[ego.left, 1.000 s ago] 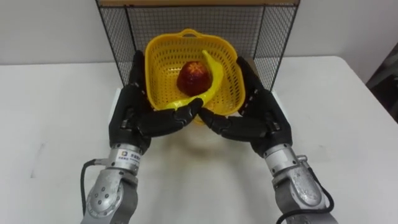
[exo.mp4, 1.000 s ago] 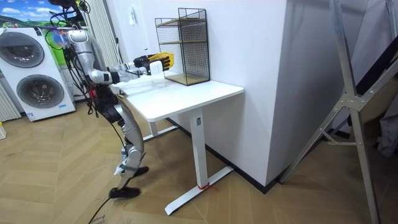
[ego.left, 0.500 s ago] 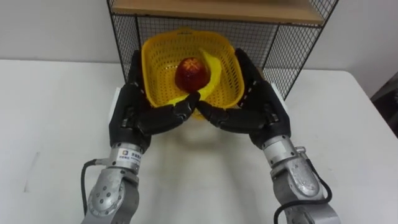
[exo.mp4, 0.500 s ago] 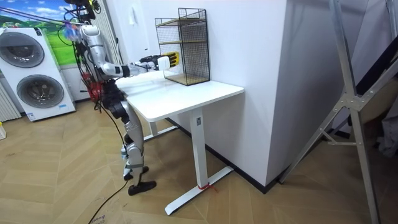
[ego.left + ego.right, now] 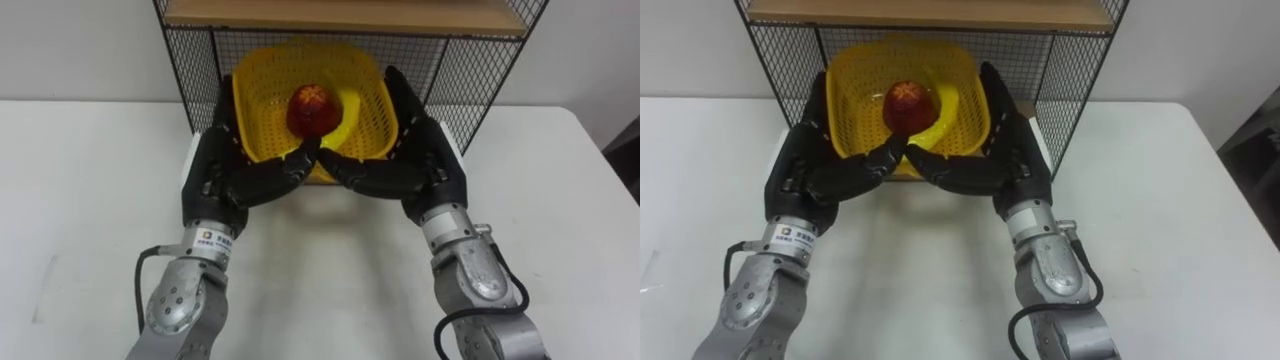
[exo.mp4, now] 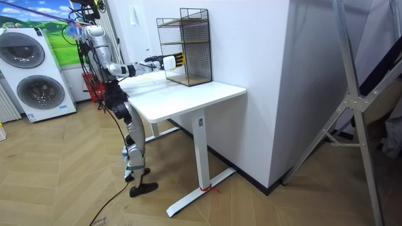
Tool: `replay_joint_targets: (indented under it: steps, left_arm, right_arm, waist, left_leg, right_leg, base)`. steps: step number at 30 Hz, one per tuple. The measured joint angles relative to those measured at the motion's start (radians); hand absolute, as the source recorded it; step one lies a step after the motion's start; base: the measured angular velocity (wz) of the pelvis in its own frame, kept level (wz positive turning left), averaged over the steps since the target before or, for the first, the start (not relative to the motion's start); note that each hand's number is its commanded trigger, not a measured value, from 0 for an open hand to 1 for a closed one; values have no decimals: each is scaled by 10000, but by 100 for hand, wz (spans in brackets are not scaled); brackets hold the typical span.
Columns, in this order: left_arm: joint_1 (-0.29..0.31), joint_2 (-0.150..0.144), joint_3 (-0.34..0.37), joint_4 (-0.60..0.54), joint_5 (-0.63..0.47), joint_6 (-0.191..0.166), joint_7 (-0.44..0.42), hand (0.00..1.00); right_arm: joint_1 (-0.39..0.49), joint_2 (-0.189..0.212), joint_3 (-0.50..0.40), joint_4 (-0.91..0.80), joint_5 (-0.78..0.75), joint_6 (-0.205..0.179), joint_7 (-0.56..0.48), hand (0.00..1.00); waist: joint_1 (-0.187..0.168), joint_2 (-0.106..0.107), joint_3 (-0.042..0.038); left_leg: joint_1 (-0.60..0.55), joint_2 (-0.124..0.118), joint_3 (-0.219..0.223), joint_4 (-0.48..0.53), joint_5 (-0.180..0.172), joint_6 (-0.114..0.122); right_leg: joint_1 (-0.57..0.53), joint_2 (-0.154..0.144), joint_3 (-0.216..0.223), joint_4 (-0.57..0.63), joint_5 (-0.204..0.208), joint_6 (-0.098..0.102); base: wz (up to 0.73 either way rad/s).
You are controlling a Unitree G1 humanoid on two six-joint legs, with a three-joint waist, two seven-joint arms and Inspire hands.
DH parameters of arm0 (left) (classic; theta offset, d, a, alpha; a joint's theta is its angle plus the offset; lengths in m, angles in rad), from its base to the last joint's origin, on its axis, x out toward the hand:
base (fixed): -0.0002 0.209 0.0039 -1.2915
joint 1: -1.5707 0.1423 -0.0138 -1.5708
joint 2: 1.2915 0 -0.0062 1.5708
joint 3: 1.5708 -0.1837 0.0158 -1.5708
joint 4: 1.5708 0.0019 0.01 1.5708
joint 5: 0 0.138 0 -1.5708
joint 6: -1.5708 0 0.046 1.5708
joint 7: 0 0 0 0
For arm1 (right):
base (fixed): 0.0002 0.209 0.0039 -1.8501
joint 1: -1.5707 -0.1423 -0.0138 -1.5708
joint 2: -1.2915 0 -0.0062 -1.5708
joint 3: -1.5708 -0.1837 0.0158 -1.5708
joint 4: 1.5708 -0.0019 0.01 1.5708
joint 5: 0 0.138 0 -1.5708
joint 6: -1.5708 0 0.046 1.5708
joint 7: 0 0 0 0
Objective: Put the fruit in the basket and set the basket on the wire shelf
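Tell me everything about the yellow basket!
The yellow plastic basket is squarish, with lattice walls full of little holes. It is partly inside the bottom opening of the black wire shelf, under a wooden board. The left robot hand and right robot hand press flat against its sides. A red apple and a yellow banana lie inside.

Yellow basket (image 5: 262, 100) holding red apple (image 5: 312, 108) and banana (image 5: 943, 111), partly inside wire shelf (image 5: 462, 72).
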Motion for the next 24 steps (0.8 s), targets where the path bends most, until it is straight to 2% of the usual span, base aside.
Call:
replay_joint_targets:
  steps: [5, 8, 11, 13, 17, 20, 24]
  left_arm:
    - [-334, 10, 69, 257, 426, 98, -2, 0]
    - [-360, 6, 155, 258, 438, 364, -17, 0]
    - [-498, 0, 251, 294, 446, 637, -17, 0]
    - [-885, -12, 374, 619, 446, 802, -22, 0]
    - [-1354, -151, 458, 997, 456, 957, -5, 0]
    - [-1786, -207, 557, 1546, 383, 1122, -3, 0]
    - [-2206, -413, 735, 2239, 378, 1530, 149, 0]
  right_arm:
    - [-65, 3, -32, 0, -183, 100, -243, 0]
    - [-84, 6, -66, 1, -543, 153, -299, 0]
    - [-126, 16, -130, 0, -628, 383, -383, 0]
    - [-305, 9, -222, 9, -639, 610, -482, 0]
    - [-723, 43, -349, 256, -772, 681, -587, 0]
    - [-1122, 90, -415, 701, -708, 878, -722, 0]
    - [-1665, 44, -442, 1252, -707, 1408, -792, 0]
  waist:
    - [-22, 4, 1]
    - [-92, 10, 5]
    - [-118, 15, 4]
    - [-123, 30, 3]
    - [-226, 45, 13]
    - [-243, 41, 9]
    - [-242, 55, 4]
  left_leg:
    - [70, 25, 32, -45, 17, -28]
    - [105, 24, 36, -90, 31, -42]
    - [141, 30, 36, -101, 36, -48]
    - [179, 31, 33, -101, 37, -49]
    - [288, 40, 12, -137, 57, -57]
    - [429, 31, 72, -355, 162, -70]
    - [516, 43, 153, -475, 220, -93]
  right_leg:
    - [42, 33, 48, -18, 20, -27]
    - [63, 32, 44, -33, 21, -28]
    - [101, 34, 35, -43, 24, -32]
    - [148, 37, 33, -53, 27, -38]
    - [325, 51, 10, -215, 84, -42]
    - [342, 40, 59, -214, 117, -50]
    - [344, 46, 96, -214, 128, -69]
  base:
    - [-1]
    - [0]
    - [0]
    - [0]
    - [1]
    - [-6]
    - [-5]
